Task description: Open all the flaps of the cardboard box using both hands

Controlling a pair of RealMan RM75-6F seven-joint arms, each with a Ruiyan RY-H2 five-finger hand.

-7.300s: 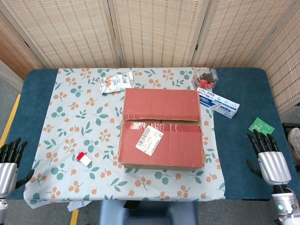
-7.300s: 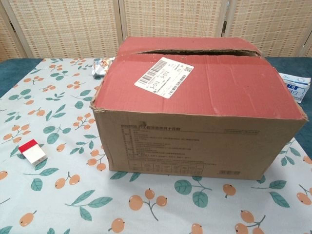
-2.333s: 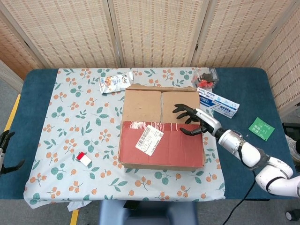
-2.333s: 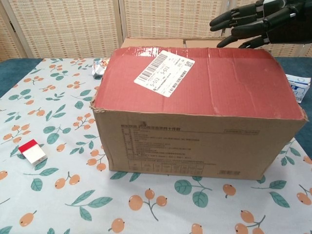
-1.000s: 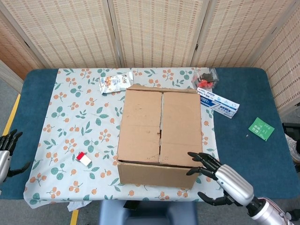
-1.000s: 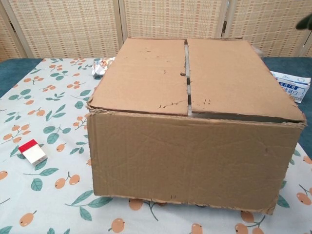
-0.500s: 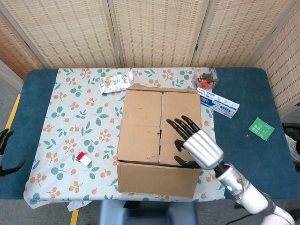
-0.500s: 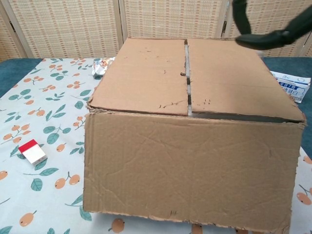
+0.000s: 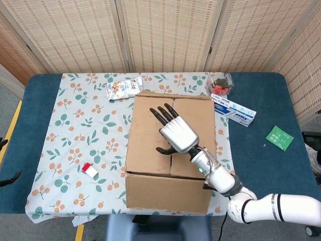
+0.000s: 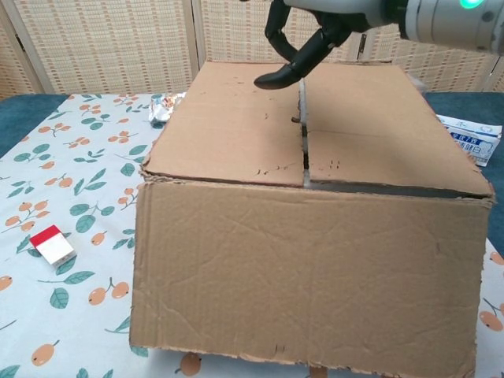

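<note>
The cardboard box [image 9: 170, 150] sits mid-table on the floral cloth. Its two brown inner flaps [image 10: 236, 118] lie closed, meeting at a seam that runs front to back. The long front flap [image 10: 307, 268] hangs outward over the box's front face. My right hand [image 9: 176, 132] hovers over the top near the seam with its fingers spread and nothing in them. In the chest view the right hand [image 10: 315, 31] has its dark thumb just above the left inner flap. Only the fingertips of my left hand [image 9: 4, 142] show at the far left edge, spread apart and holding nothing.
A snack packet [image 9: 122, 89] lies behind the box on the left. A small red-and-white box [image 9: 90, 169] is on the cloth to the left. A white-and-blue carton [image 9: 234, 111], a clear container [image 9: 220, 84] and a green packet [image 9: 280, 137] lie to the right.
My right hand moved from the box's front right corner up and left, over the middle of the top. The front flap swung slightly further out. My left hand slid further off the left edge.
</note>
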